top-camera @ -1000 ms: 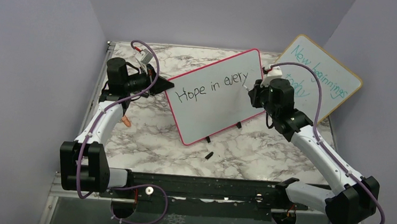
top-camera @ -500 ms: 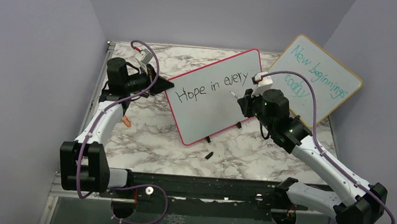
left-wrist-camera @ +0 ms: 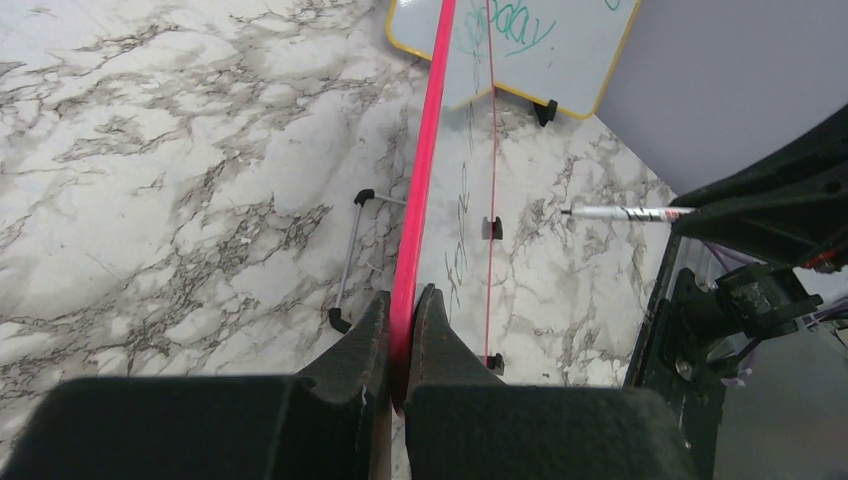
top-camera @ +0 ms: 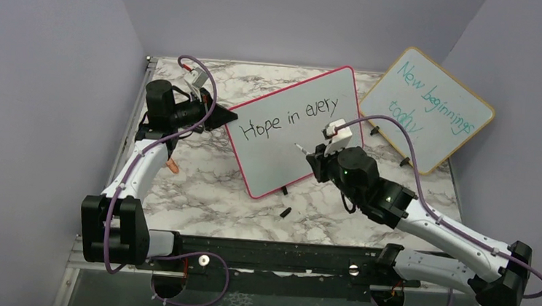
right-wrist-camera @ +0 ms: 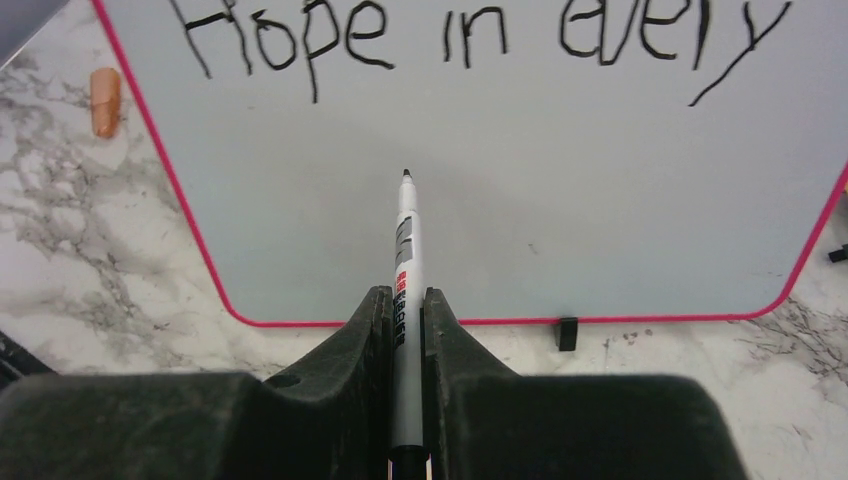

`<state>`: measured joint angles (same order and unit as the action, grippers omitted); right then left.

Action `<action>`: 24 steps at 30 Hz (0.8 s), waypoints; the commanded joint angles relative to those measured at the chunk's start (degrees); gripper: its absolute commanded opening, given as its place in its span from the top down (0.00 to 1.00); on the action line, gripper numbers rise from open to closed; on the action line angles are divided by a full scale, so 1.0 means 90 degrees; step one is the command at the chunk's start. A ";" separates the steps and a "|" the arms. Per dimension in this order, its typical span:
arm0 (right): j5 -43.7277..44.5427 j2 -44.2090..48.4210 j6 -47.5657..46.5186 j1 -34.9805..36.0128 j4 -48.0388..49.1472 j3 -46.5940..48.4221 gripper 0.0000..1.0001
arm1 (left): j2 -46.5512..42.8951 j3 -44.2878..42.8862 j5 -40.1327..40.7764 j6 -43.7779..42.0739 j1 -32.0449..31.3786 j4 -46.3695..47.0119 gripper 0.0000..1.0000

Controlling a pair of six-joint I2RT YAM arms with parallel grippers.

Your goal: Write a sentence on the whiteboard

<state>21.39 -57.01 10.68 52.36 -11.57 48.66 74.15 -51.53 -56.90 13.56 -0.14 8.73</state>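
**A:** What are the jaws doing?

**B:** The right gripper [right-wrist-camera: 405, 300] has its jaws pressed narrow on a white marker [right-wrist-camera: 405, 240]. The tip points to 12 o'clock in the wrist view. The left gripper [left-wrist-camera: 403, 300] pinches the pink-red frame of the whiteboard [top-camera: 282, 157] at the board's 9 o'clock edge.

**A:** Is the tip on the board?

**B:** No. The left wrist view shows it standing apart from the face, opposite the bare white below the writing.

**A:** And the sentence [right-wrist-camera: 470, 35]?

**B:** One black line, "Hope in every", at 12 o'clock from the tip.

**A:** Further out?

**B:** The whiteboard stands propped mid-way on the marble table [top-camera: 206, 192]. A yellow-framed board [top-camera: 438, 129] with teal writing leans at its 2 o'clock. A small black cap [top-camera: 285, 212] lies at 6 o'clock and an orange piece [top-camera: 173, 166] at 8 o'clock.
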 commanded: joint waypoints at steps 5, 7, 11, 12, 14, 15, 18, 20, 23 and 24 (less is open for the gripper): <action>0.1125 -0.0033 0.0103 0.1010 0.0677 -0.0323 0.99 | 0.0169 0.0387 0.1160 -0.0565 -0.0050 -0.0324 1.00; 0.1262 -0.0177 0.0075 0.1189 0.0777 -0.0325 0.99 | 0.0177 0.0396 0.1170 -0.0537 -0.0053 -0.0309 1.00; 0.1713 -0.0578 -0.0121 0.1630 0.1112 -0.0262 0.99 | 0.0208 0.0400 0.1160 -0.0521 -0.0059 -0.0297 1.00; 0.1854 -0.0684 -0.0184 0.1723 0.1202 -0.0261 0.99 | 0.0201 0.0401 0.1168 -0.0523 -0.0062 -0.0296 1.00; 0.2097 -0.0875 -0.0305 0.1907 0.1474 -0.0245 0.99 | 0.0172 0.0417 0.1193 -0.0548 -0.0062 -0.0291 1.00; 0.2167 -0.0997 -0.0389 0.1986 0.1640 -0.0254 0.99 | 0.0170 0.0422 0.1195 -0.0557 -0.0062 -0.0296 1.00; 0.2290 -0.1310 -0.0489 0.2074 0.1881 -0.0202 0.99 | 0.0140 0.0442 0.1215 -0.0578 -0.0062 -0.0295 1.00; 0.2411 -0.1516 -0.0554 0.2106 0.1939 -0.0120 0.99 | 0.0132 0.0442 0.1215 -0.0589 -0.0062 -0.0291 1.00; 0.2363 -0.1705 -0.0590 0.2120 0.2018 -0.0031 0.99 | 0.0121 0.0452 0.1215 -0.0616 -0.0072 -0.0300 1.00; 0.2365 -0.1754 -0.0604 0.2122 0.2050 -0.0018 0.99 | 0.0110 0.0459 0.1224 -0.0623 -0.0072 -0.0304 1.00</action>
<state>39.57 -71.33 6.55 70.94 2.52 46.33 73.78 -50.43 -55.66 15.20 -0.30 10.33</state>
